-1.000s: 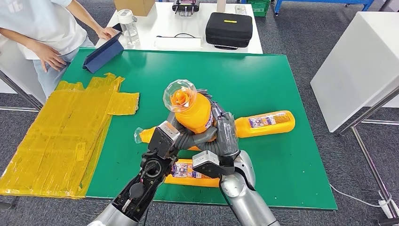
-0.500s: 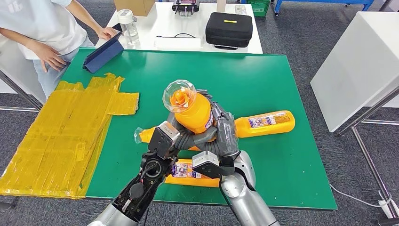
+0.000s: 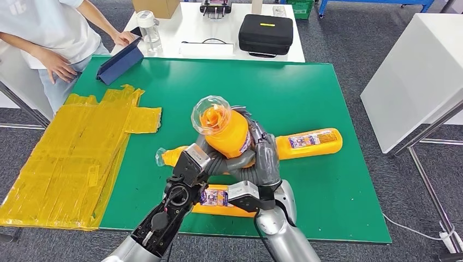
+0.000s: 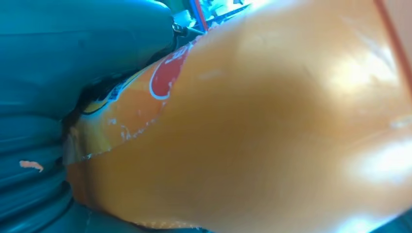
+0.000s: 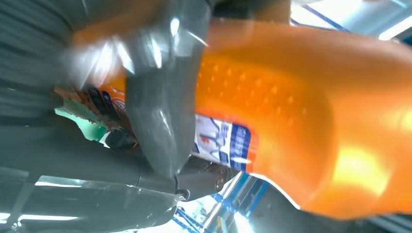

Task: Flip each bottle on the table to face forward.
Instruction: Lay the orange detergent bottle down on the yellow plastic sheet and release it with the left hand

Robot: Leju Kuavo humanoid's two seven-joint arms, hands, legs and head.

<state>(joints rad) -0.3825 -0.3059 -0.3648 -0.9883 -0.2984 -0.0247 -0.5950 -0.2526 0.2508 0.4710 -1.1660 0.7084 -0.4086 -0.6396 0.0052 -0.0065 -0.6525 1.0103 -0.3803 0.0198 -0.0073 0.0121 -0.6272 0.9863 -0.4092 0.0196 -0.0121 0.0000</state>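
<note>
Both hands hold one orange bottle (image 3: 226, 131) up above the green table (image 3: 306, 87), its clear cap pointing toward my head camera. My left hand (image 3: 210, 158) grips it from the left and below, my right hand (image 3: 262, 155) from the right. Close up, the bottle (image 4: 252, 131) presses against the left palm. In the right wrist view the thumb (image 5: 160, 111) lies across the bottle (image 5: 301, 116) beside its blue-and-white label. Three more orange bottles lie flat on the table: one at the right (image 3: 311, 142), one behind my left hand (image 3: 170, 156), one near the front edge (image 3: 218, 199).
Crumpled yellow plastic sheeting (image 3: 76, 158) covers the table's left part. A person (image 3: 49, 33) stands at the far left corner by a blue tablet case (image 3: 120, 63). Behind the green table, a white table (image 3: 218, 33) carries a black case, a clear bottle and a box.
The held bottle has shifted slightly to the right and tilted a little, and my right hand has risen a little. Both hands keep their hold.
</note>
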